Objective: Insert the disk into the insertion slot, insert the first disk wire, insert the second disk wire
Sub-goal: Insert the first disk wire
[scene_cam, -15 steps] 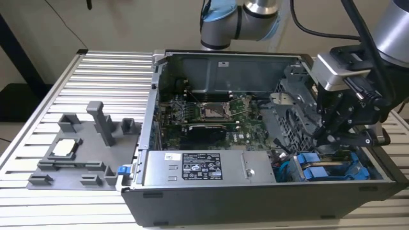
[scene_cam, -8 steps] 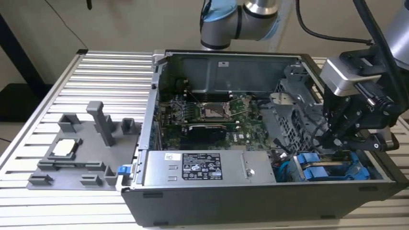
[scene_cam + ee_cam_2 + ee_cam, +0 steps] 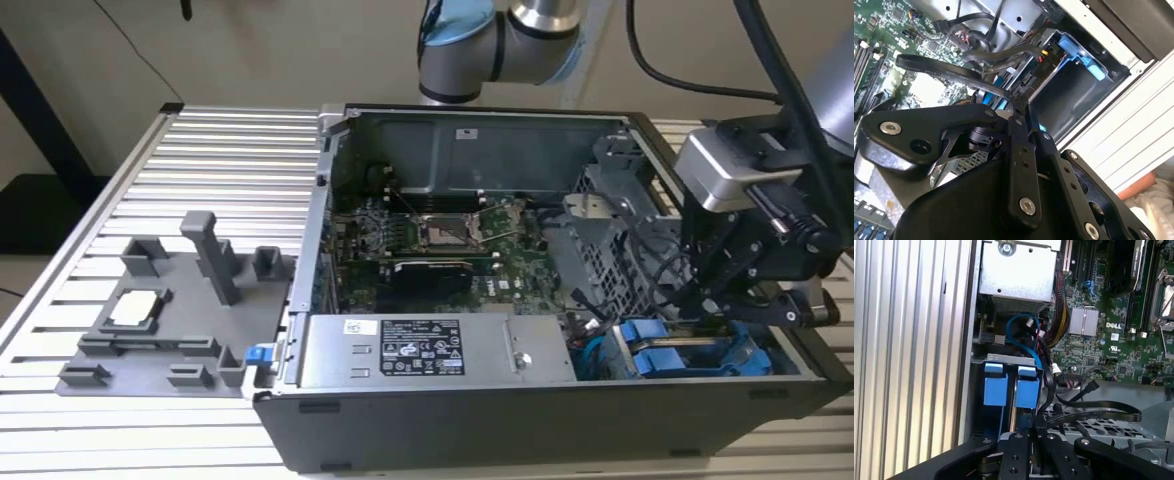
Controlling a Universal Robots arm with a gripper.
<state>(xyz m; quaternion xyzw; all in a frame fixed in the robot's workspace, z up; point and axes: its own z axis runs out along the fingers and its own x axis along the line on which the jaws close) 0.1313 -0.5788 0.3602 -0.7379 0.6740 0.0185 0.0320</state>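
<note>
My tool (image 3: 1017,102) reaches down into the open computer case (image 3: 400,420), at the insertion slot (image 3: 1004,359) on the exterior view's right. It is narrowed, pinching the end of a black flat disk wire (image 3: 944,69) — gripped at the tip, I judge, so the plug can be steered. Two blue disk carriers (image 3: 995,390) sit side by side in the slot — the disk looks seated among them, near the tool.

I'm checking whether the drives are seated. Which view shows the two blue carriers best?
The first wrist view: both blue carriers stand side by side in the drive bay, unblocked. The exterior view shows them slanted, in a corner of the case. The second wrist view shows one blue end past cables.
</note>
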